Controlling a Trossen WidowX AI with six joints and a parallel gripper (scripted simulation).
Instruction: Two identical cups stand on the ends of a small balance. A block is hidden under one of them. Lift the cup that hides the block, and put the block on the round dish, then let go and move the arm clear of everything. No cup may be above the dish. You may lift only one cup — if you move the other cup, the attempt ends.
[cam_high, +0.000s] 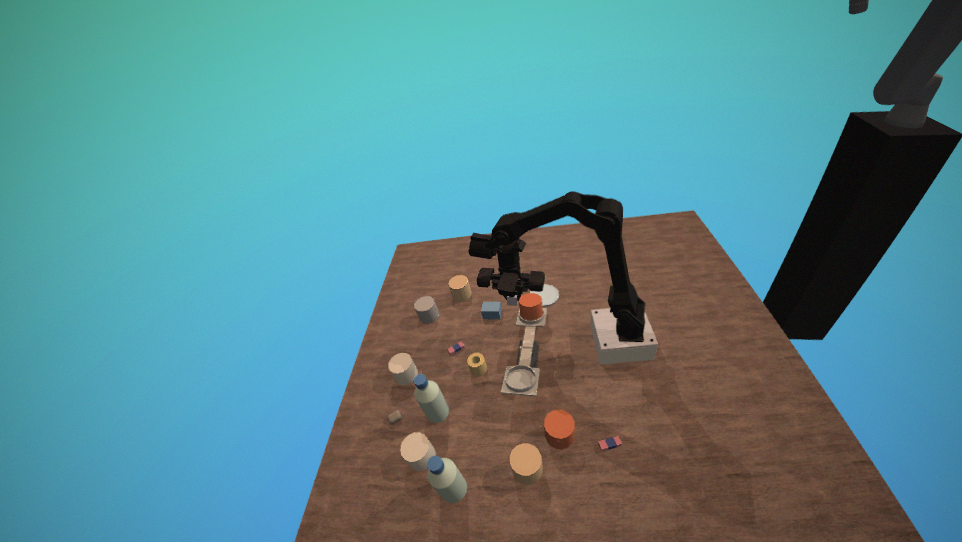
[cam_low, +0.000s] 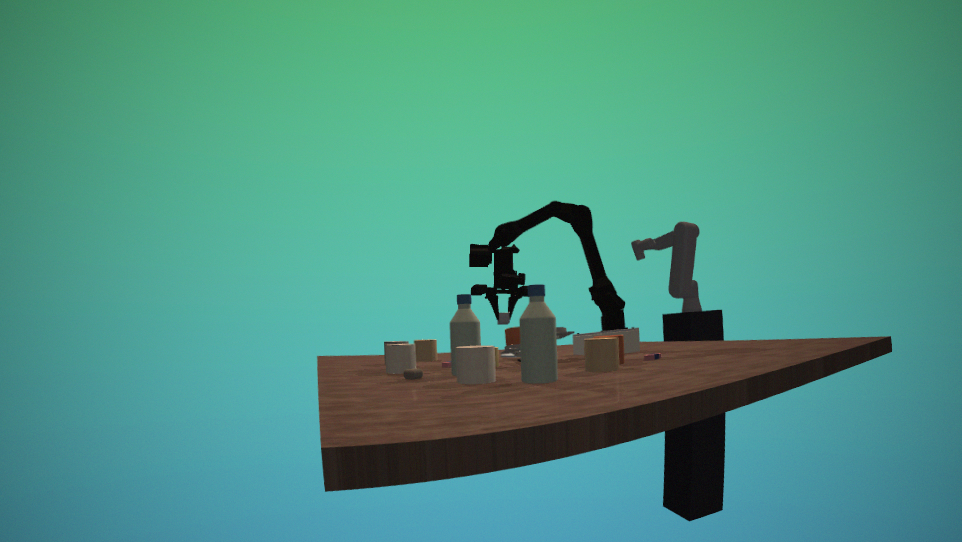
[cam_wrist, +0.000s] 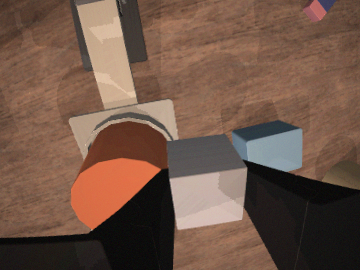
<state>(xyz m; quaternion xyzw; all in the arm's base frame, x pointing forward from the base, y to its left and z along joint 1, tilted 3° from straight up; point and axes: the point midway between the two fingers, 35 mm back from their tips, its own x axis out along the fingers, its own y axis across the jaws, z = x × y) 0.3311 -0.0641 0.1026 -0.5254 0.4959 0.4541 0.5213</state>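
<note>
1. Currently, the jaws are clamped on the small pale grey block (cam_high: 512, 300) (cam_low: 503, 317) (cam_wrist: 207, 192), one finger against each side, holding it in the air above the desk (cam_high: 740, 437) (cam_low: 437, 417) (cam_wrist: 40, 50).
2. The black arm (cam_high: 615, 255) (cam_low: 592, 249) reaches out from its white base (cam_high: 599, 353) and bends down, with the jaws pointing downward.
3. One orange cup (cam_high: 530, 306) (cam_low: 512, 335) (cam_wrist: 115, 185) sits upside down on one end of the balance beam (cam_high: 529, 346) (cam_wrist: 107, 60). In the wrist view it appears just beside the held block.
4. At the beam's other end, the square tray (cam_high: 508, 389) shows its round rim, with no cup over it.
5. The matching orange cup (cam_high: 559, 428) (cam_low: 621, 350) stands on the desk, apart from the balance and near a tan cylinder (cam_high: 525, 463) (cam_low: 601, 354).
6. The round white dish (cam_high: 550, 294) (cam_low: 564, 332) is near the cup-bearing end, partly hidden in the top view; the block is held off it.
7. A blue block (cam_high: 491, 310) (cam_wrist: 275, 147) rests near that same end, and a yellow ring (cam_high: 477, 368) stands to the side of the beam.
8. Two blue-capped bottles stand upright farther off.
</note>
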